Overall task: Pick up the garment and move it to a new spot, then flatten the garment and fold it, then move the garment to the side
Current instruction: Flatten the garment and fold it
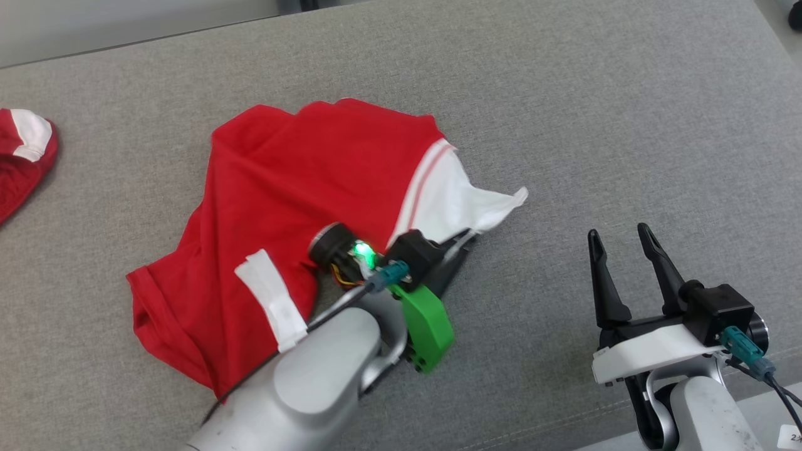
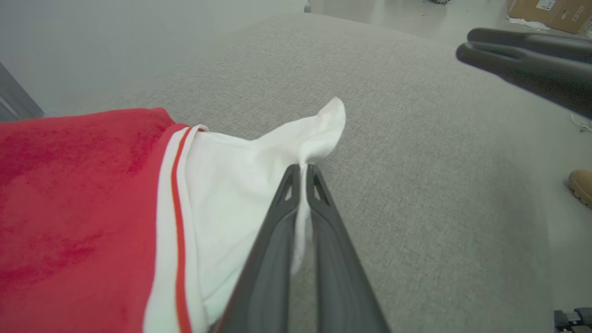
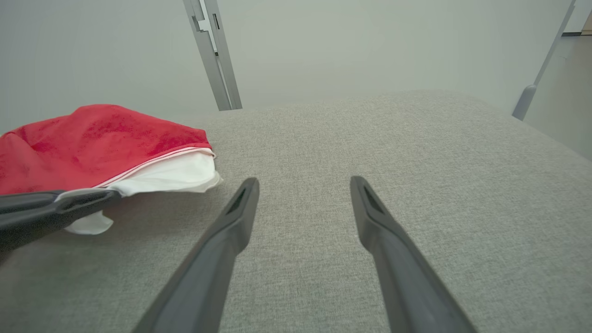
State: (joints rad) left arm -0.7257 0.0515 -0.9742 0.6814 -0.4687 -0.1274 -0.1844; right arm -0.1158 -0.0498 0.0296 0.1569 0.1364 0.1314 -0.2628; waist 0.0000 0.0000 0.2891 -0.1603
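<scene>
L claw (image 2: 304, 172): clenched on a pinch of white sleeve cloth of the red shirt (image 2: 69, 208). The fabric is squeezed btw the two dark fingers, and a white tip pokes out past them toward top centre of the L wrist view. In the head view this claw sits mid-frame at the shirt's lower-right edge, mostly hidden under its own wrist.

From there the shirt (image 1: 282, 188) spreads up and left in the head view, rumpled, not flat, on the grey tabletop (image 1: 626, 125). Its long axis runs approx lower left to upper right, and the white corner points toward frame right.

R claw (image 1: 619, 233): released, fingers spread, nothing btw them. It's at lower right of the head view, well apart from the shirt. In the R wrist view the shirt lies at mid-left.

Judgement: L arm is the nearer one and already has the cloth. A pull toward frame right would draw the shirt out along its long axis. R arm would have to reach left for a second corner.

Another red garment (image 1: 22, 156) lies at the far left edge, well apart.
</scene>
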